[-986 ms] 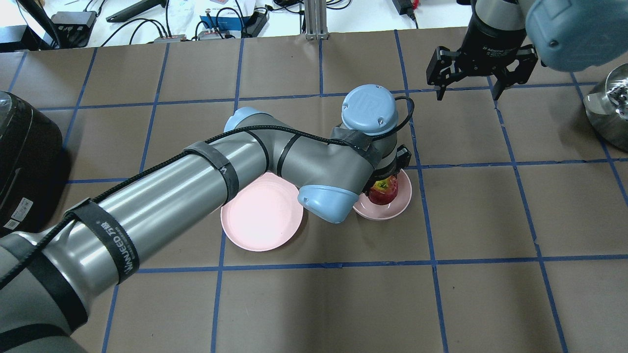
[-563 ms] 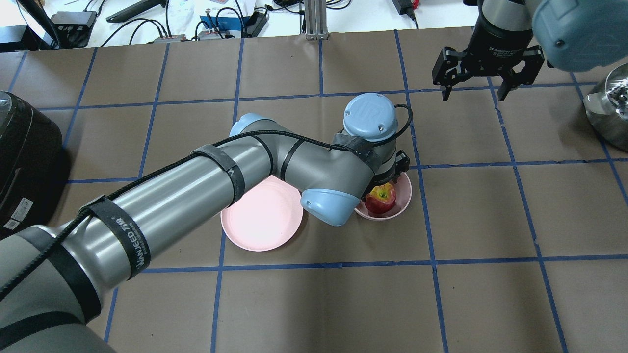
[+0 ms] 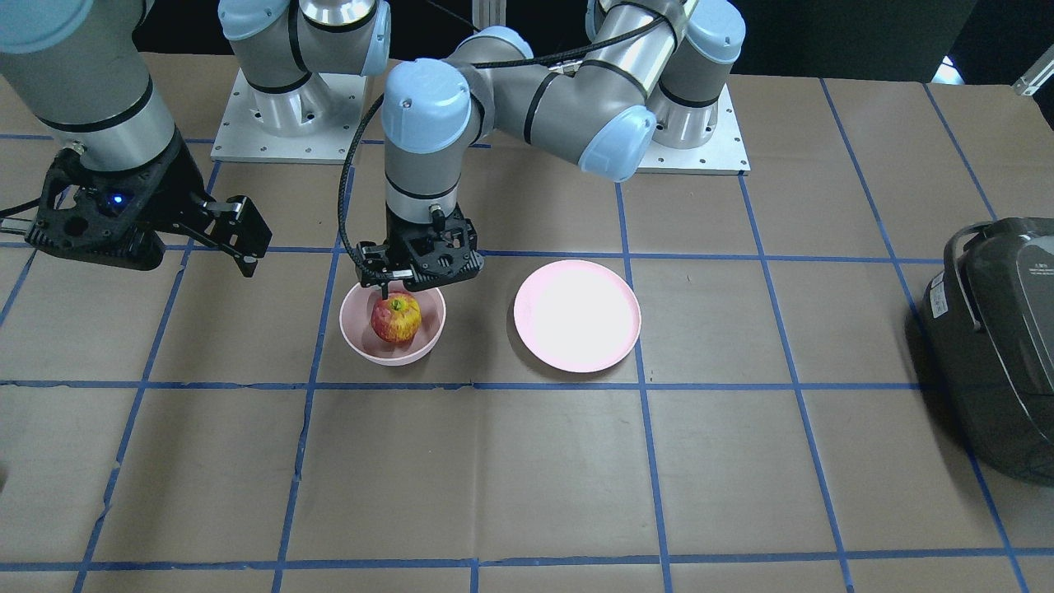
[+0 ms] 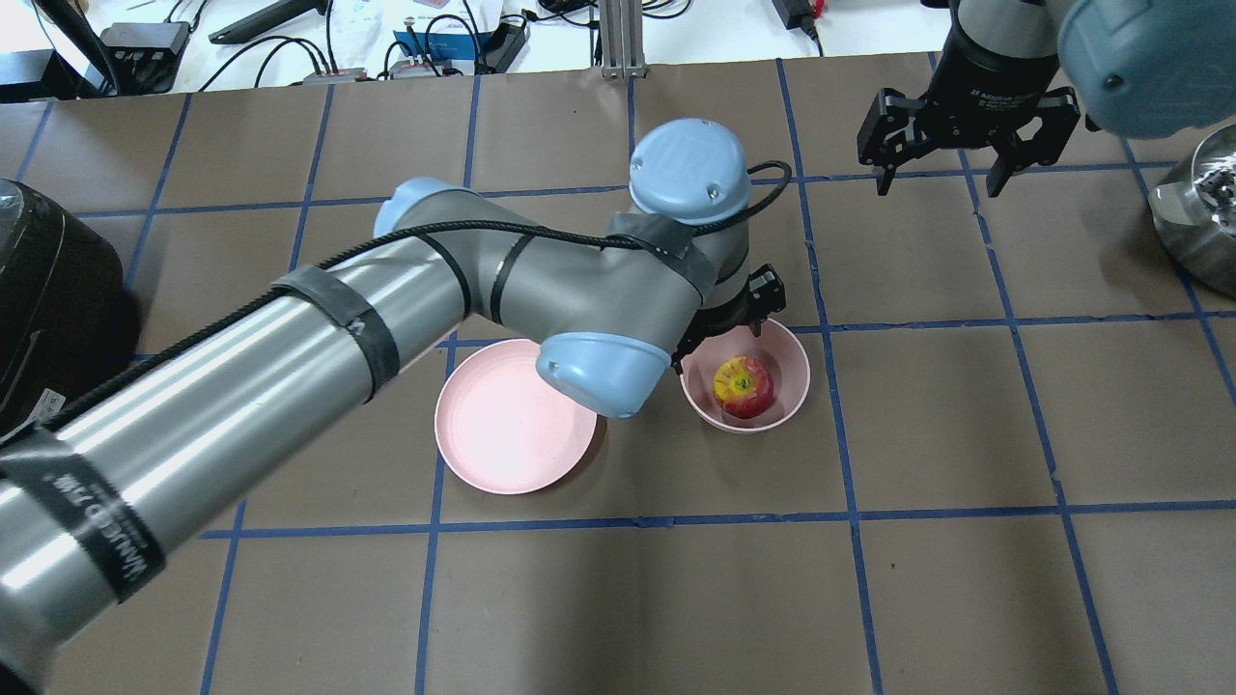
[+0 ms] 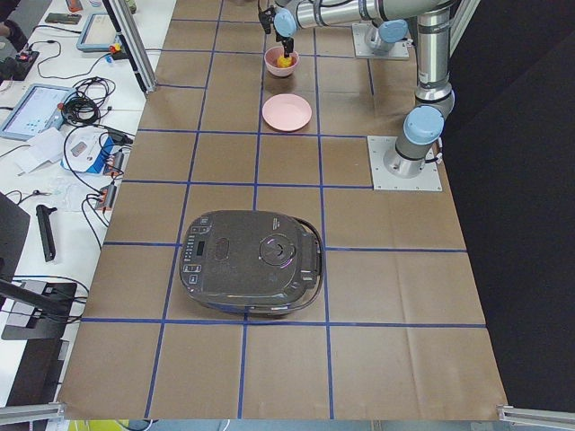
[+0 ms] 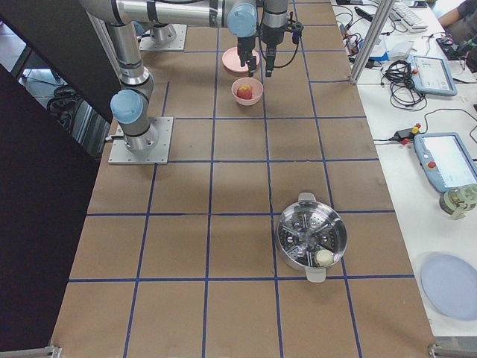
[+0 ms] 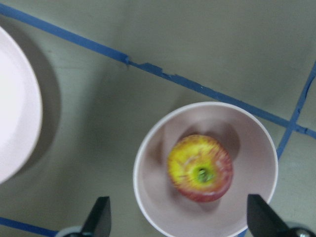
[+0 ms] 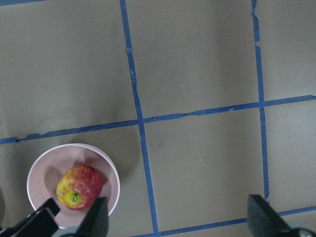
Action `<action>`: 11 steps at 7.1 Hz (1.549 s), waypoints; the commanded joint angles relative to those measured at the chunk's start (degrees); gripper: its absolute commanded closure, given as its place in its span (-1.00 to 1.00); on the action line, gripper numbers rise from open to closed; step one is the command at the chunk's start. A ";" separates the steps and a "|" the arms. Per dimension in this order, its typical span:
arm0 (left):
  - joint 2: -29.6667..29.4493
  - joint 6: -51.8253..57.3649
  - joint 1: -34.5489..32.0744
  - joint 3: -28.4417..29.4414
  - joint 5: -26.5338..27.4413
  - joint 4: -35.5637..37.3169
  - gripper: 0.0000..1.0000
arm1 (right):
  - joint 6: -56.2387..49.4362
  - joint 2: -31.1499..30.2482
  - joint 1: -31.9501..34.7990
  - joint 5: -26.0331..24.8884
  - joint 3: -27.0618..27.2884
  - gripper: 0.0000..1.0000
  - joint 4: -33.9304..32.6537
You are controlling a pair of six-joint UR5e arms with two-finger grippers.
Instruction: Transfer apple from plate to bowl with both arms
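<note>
one apple (image 4: 744,384) sits in one bowl (image 4: 790,403) beside one plate (image 4: 512,430).

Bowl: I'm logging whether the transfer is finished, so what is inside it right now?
The apple lies inside the bowl, stem dimple facing up, with the open left gripper above and not gripping it. The bowl floor directly beneath the apple is covered.
</note>
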 commanded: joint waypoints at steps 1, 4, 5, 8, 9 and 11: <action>10.69 16.07 8.67 -0.16 0.06 -14.17 -0.94 | -0.05 0.00 -0.03 -0.03 0.00 -1.00 0.00; 17.23 37.18 21.78 3.77 0.06 -27.82 -0.99 | 1.26 -2.00 0.49 -2.22 -0.26 -1.00 -0.44; 17.33 40.47 23.73 6.32 1.45 -32.65 -1.00 | 1.10 -3.42 0.58 -2.57 -0.78 -1.00 3.82; 16.89 41.12 24.01 8.37 3.66 -33.84 -1.00 | 1.09 -3.61 0.67 -2.40 -1.67 -1.00 7.73; 16.98 41.12 24.01 8.10 3.66 -33.76 -1.00 | 1.01 -3.52 0.67 -2.58 -1.58 -1.00 7.38; 17.16 41.21 24.01 7.84 3.58 -33.41 -1.00 | 1.27 -3.61 0.93 -2.32 -1.58 -1.00 7.38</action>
